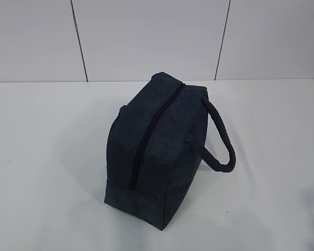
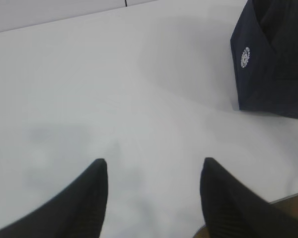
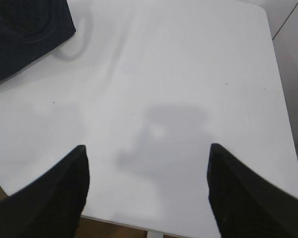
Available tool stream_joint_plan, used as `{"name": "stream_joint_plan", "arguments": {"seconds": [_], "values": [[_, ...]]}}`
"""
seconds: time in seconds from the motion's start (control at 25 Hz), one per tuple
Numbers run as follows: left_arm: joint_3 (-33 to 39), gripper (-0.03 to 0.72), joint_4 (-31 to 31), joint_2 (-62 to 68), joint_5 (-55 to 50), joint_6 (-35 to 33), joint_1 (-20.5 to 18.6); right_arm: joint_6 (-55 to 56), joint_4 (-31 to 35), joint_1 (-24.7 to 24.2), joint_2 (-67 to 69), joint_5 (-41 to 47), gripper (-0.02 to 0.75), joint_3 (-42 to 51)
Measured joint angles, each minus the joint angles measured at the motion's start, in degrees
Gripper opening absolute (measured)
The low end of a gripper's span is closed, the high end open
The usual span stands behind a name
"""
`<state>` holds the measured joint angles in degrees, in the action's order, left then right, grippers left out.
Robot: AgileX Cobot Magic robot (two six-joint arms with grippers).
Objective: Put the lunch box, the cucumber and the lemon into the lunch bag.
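I saw a white table (image 1: 47,172) filling the lower two thirds of the exterior view, its far edge meeting a pale panelled wall. One item lay directly on it: the lunch bag (image 1: 152,151), dark navy, at frame centre, resting on its base with the zipper (image 1: 149,133) running along its top and closed. A looped strap handle (image 1: 222,141) hung at the bag's right side. In the left wrist view the bag occupied the upper right corner; in the right wrist view, the upper left.
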<state>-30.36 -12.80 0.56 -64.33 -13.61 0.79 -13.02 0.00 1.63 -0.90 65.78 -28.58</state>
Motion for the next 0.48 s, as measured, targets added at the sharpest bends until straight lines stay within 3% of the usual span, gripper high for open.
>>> {"name": "stream_joint_plan", "arguments": {"seconds": [0.48], "values": [[0.00,0.432,0.00,0.00,0.00,0.00,0.00,0.00,0.00,0.00,0.00,-0.11,0.559,0.00]]}}
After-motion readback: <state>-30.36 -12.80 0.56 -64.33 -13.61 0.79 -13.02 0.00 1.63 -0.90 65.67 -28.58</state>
